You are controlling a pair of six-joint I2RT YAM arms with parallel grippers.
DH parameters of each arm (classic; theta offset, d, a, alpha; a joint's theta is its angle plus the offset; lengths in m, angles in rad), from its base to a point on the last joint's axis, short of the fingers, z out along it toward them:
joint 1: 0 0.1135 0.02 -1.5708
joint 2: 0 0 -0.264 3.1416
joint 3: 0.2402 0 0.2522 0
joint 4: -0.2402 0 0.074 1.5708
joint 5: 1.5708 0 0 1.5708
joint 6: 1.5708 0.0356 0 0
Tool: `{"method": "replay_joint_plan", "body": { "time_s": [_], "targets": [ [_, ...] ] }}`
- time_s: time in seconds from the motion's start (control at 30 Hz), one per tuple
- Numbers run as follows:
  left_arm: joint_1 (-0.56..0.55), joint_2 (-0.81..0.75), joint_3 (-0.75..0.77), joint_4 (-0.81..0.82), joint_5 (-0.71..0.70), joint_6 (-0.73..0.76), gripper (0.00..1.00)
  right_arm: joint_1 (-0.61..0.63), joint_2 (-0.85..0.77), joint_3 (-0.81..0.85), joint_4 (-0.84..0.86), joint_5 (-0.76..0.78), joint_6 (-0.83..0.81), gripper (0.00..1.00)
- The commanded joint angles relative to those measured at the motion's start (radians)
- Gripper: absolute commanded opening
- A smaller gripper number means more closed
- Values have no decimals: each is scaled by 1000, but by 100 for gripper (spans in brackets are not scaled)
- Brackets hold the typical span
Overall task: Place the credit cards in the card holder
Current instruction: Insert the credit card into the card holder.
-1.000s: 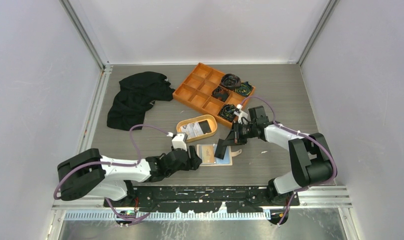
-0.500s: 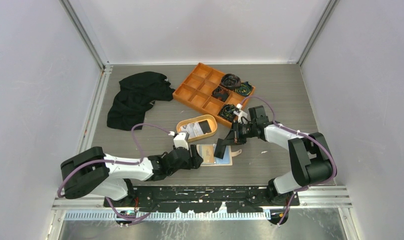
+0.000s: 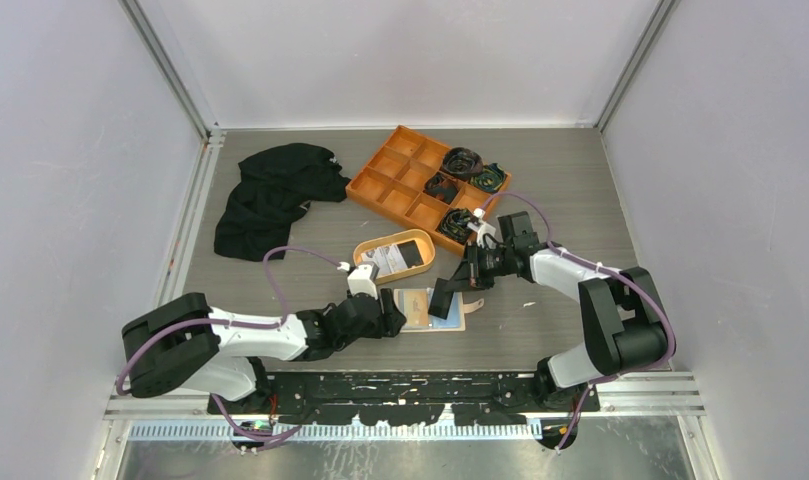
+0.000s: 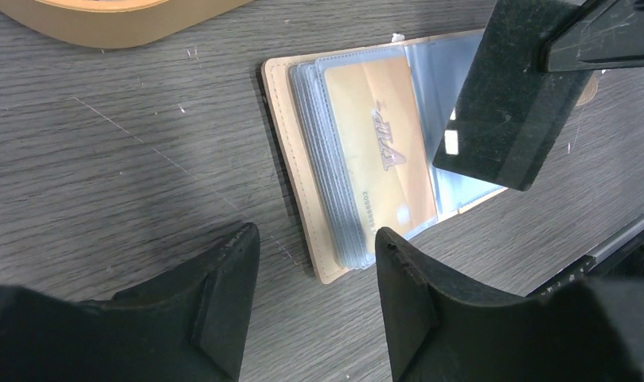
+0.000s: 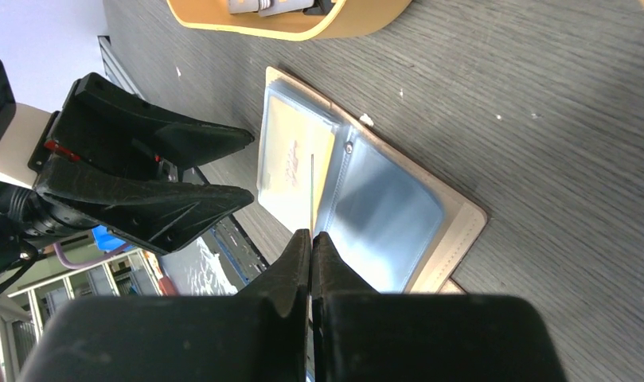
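Closely behind card holder [image 3: 418, 308] sits oval dish [image 3: 429, 256]; black card [image 4: 505, 103] hangs above.

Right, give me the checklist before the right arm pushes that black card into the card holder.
1. Black card gripped: ok, the right gripper is shut on it.
2. Card holder lying open with its sleeves exposed: ok.
3. Card edge lined up with a free sleeve mouth: cannot tell. The card hangs over the holder's middle.
4. Top sleeve of the left stack free: not ok, a gold card fills it.
5. Holder steadied: cannot tell. The left gripper is open with its fingers either side of the holder's corner, and contact is unclear.
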Motion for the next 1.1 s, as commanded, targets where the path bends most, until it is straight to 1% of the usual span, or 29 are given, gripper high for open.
{"method": "replay_joint_plan", "body": {
  "time_s": [0.0,0.37,0.67,0.83,1.07],
  "targets": [
    [4,-2,13,-14,9,-4,56,2,-47,37,3,-27,-18,1],
    [4,28,21,10,31,-6,55,29,4,24,71,11,20,1],
    [5,26,18,12,32,-5,55,36,43,26,65,51,27,1],
    [9,26,12,12,35,-7,55,28,4,29,35,78,10,1],
    [12,29,12,20,47,-7,54,22,-15,25,26,66,1,1]
  ]
}}
